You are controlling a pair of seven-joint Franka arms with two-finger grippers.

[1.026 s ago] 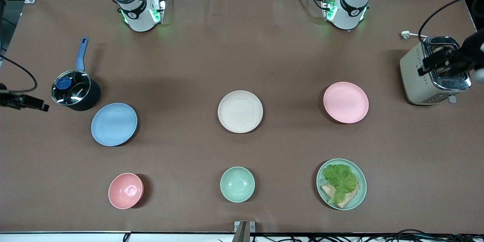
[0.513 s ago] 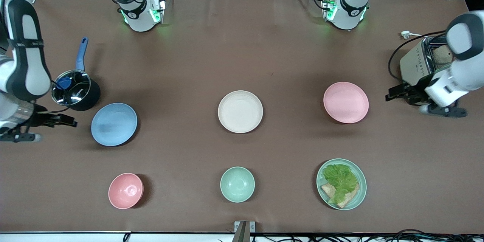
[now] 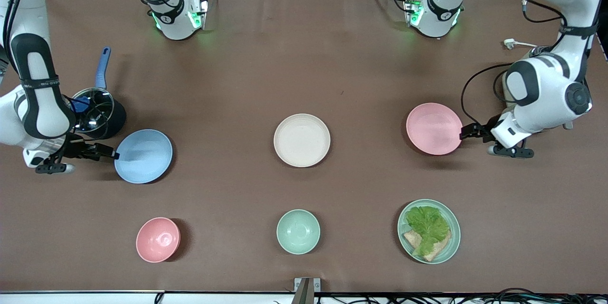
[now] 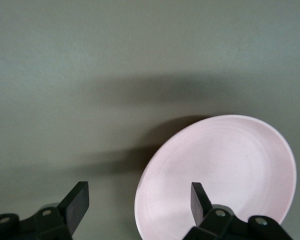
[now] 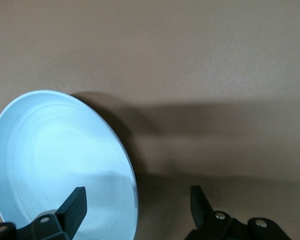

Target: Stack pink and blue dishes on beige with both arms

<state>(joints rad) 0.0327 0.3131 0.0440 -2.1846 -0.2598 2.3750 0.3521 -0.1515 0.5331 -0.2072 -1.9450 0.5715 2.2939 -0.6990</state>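
Note:
The beige plate [image 3: 301, 140] lies mid-table. Toward the right arm's end lies the light blue plate [image 3: 143, 156], and toward the left arm's end the pale pink plate [image 3: 434, 128]. My right gripper [image 3: 115, 155] is low at the blue plate's outer rim. In the right wrist view it [image 5: 137, 205] is open, with the rim of the blue plate [image 5: 55, 160] between its fingers. My left gripper [image 3: 463, 134] is at the pink plate's outer rim. It [image 4: 139, 202] is open too, straddling the edge of the pink plate [image 4: 225, 170].
A dark pot [image 3: 95, 114] with a blue handle stands beside the right arm's wrist. Nearer the front camera sit a small pink bowl [image 3: 157, 239], a mint bowl [image 3: 298, 231] and a mint plate [image 3: 453, 242] with lettuce and bread. The left arm mostly hides the toaster.
Both arms have come down. Each gripper has moved almost straight down to its plate's outer rim. The plates have not moved.

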